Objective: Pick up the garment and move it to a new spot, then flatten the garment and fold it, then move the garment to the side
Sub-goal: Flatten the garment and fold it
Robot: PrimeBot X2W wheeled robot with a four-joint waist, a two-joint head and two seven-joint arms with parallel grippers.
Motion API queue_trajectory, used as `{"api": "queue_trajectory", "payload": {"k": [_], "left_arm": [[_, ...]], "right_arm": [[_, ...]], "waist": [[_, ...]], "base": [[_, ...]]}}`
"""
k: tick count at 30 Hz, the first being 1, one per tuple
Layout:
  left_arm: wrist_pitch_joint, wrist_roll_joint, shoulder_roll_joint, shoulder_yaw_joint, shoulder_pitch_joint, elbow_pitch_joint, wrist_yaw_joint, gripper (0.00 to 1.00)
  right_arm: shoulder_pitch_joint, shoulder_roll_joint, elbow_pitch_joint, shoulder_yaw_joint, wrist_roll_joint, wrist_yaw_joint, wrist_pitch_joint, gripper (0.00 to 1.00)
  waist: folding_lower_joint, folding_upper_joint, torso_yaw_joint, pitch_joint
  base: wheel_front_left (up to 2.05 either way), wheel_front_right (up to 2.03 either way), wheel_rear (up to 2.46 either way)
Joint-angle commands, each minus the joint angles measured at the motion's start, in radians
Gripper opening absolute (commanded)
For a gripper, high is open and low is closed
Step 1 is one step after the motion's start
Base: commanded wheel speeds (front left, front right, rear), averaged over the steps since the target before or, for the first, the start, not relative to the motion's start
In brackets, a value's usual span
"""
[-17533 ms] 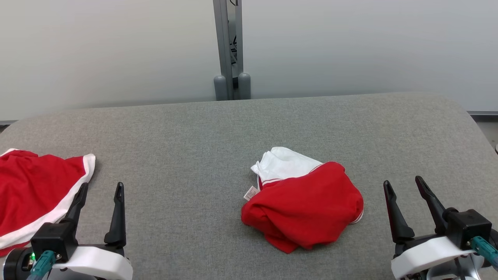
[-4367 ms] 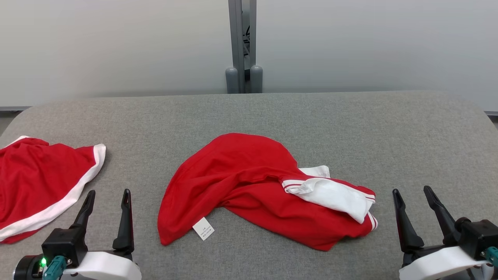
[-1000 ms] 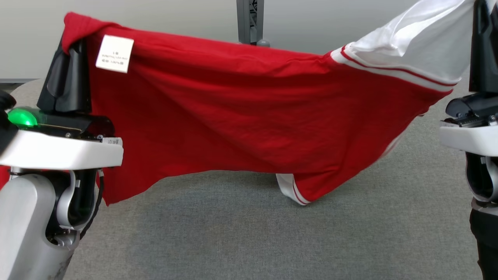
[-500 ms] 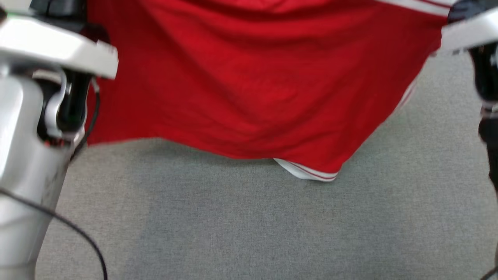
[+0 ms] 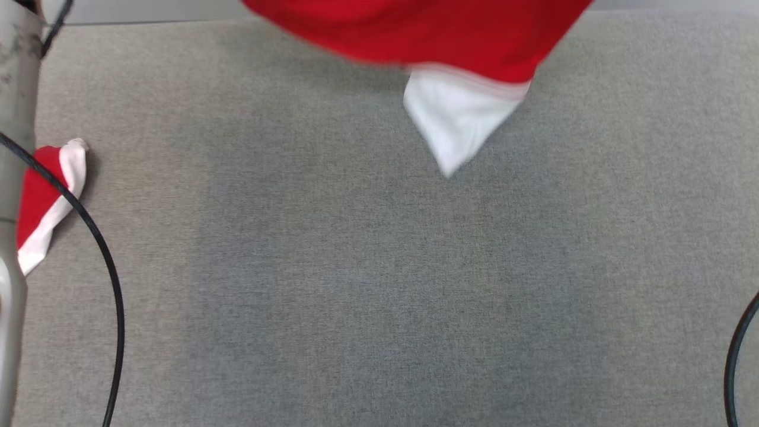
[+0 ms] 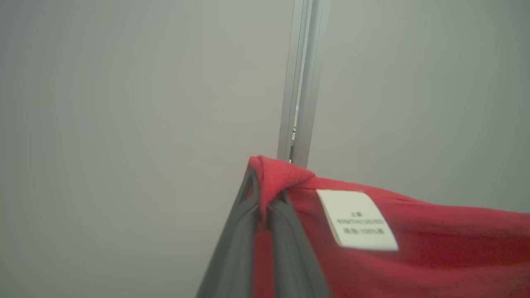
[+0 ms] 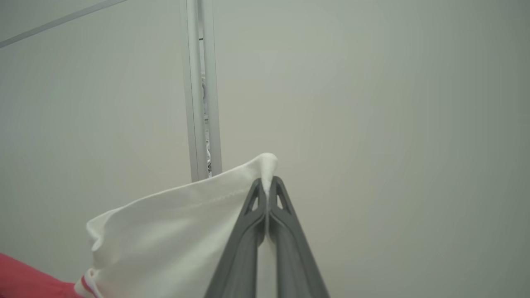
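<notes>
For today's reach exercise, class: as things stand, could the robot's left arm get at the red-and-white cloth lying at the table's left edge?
Probably not yet: the left pincer is shut on the lifted garment, so it is not free. Otherwise nothing on the table seems to block that cloth.

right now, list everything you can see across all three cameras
held garment: 1, red with white sleeves, hanging above the table, pinched at two ends
care label: 1, white, on the red fabric beside the left gripper
second garment: 1, red with white trim, lying on the table at the head view's left
table: 1, grey fabric top, under both garments
post: 1, grey metal, upright at the wall
wall: 1, pale, behind the post
cables: 2, black, head view's left and right edges
left arm: 1, pale grey, head view's left edge
left gripper: 1, dark, shut on a red corner
right gripper: 1, dark, shut on a white sleeve
</notes>
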Motion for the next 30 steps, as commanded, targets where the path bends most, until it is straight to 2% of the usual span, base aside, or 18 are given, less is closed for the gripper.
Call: {"api": "queue_trajectory", "payload": {"k": [1, 7, 12, 17, 21, 25, 30], "left_arm": [[-0.017, -0.003, -0.003, 0.004, -0.04, 0.045, -0.012, 0.0], [-0.081, -0.016, -0.023, 0.021, -0.167, 0.179, -0.045, 0.0], [-0.122, -0.036, -0.052, 0.019, -0.15, 0.235, -0.084, 0.0], [-0.142, -0.069, -0.09, 0.035, -0.014, 0.26, -0.097, 0.0], [-0.144, -0.049, -0.115, 0.076, 0.127, 0.206, -0.096, 0.0], [-0.144, -0.039, -0.141, 0.177, 0.279, 0.123, -0.072, 0.0], [-0.144, -0.003, -0.185, 0.335, 0.475, -0.032, -0.064, 0.0]], "right_arm": [[-0.047, 0.015, 0.044, -0.024, 0.008, 0.0, -0.043, 0.0], [-0.201, 0.06, 0.18, -0.063, -0.032, 0.0, -0.116, 0.0], [-0.182, 0.077, 0.201, -0.012, -0.009, 0.0, -0.128, 0.0], [-0.03, 0.07, 0.172, 0.048, 0.082, 0.0, -0.131, 0.0], [0.135, 0.057, 0.132, 0.065, 0.185, 0.0, -0.131, 0.0], [0.305, 0.041, 0.072, 0.054, 0.277, 0.0, -0.131, 0.0], [0.511, 0.013, -0.039, 0.013, 0.347, 0.0, -0.131, 0.0]], "waist": [[0.0, 0.0, -0.013, 0.018], [0.0, 0.0, -0.013, 0.065], [0.0, 0.0, 0.001, 0.118], [0.0, 0.0, 0.018, 0.149], [0.0, 0.0, 0.028, 0.152], [0.0, 0.0, 0.034, 0.139], [0.0, 0.0, 0.052, 0.11]], "base": [[0.0, 0.0, 0.0], [0.0, 0.0, 0.0], [0.0, 0.0, 0.0], [0.0, 0.0, 0.0], [0.0, 0.0, 0.0], [0.0, 0.0, 0.0], [0.0, 0.0, 0.0]]}}
